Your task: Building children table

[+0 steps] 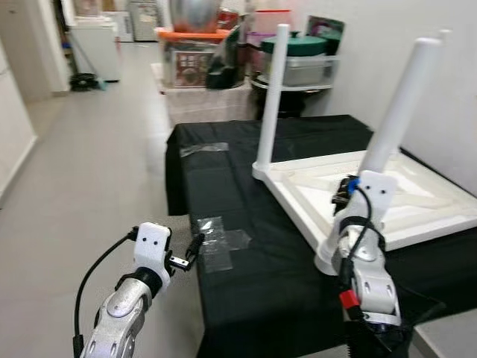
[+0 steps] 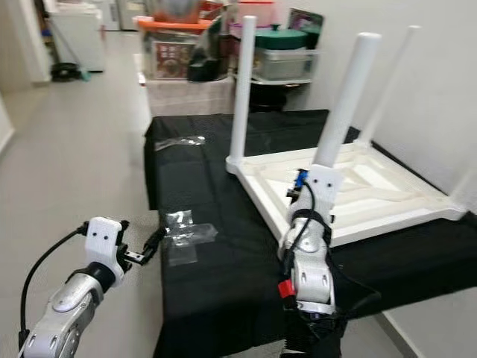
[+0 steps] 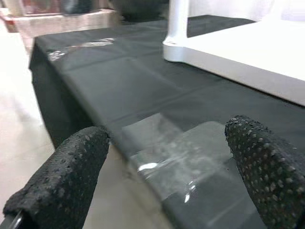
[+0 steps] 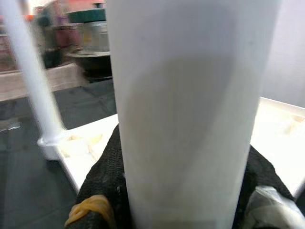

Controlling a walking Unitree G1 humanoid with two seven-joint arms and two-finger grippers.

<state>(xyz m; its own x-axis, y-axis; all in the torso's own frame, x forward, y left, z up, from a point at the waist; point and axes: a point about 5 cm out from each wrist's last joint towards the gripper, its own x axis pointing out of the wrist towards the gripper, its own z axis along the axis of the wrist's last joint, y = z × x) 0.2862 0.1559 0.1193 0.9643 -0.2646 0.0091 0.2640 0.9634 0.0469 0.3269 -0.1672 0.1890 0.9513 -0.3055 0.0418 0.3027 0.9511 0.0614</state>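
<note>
A white children's table (image 1: pixel 425 201) lies upside down on a black-clothed table (image 1: pixel 246 186). Its legs point up. One leg (image 1: pixel 272 97) stands at the far left corner. My right gripper (image 4: pixel 186 191) is shut on the near leg (image 1: pixel 402 104), about halfway up, with the black fingers (image 4: pixel 107 181) pressed against either side. My left gripper (image 1: pixel 192 252) hovers open at the cloth's near left edge. Just beyond its fingertips (image 3: pixel 66 176) lie strips of clear tape.
Another strip of clear tape lies further back on the cloth. Behind the table stand stacked storage boxes (image 1: pixel 197 63) and a green-lidded pot (image 1: pixel 294 56). A white wall (image 1: pixel 447 89) runs close on the right. Open grey floor (image 1: pixel 89 171) stretches to the left.
</note>
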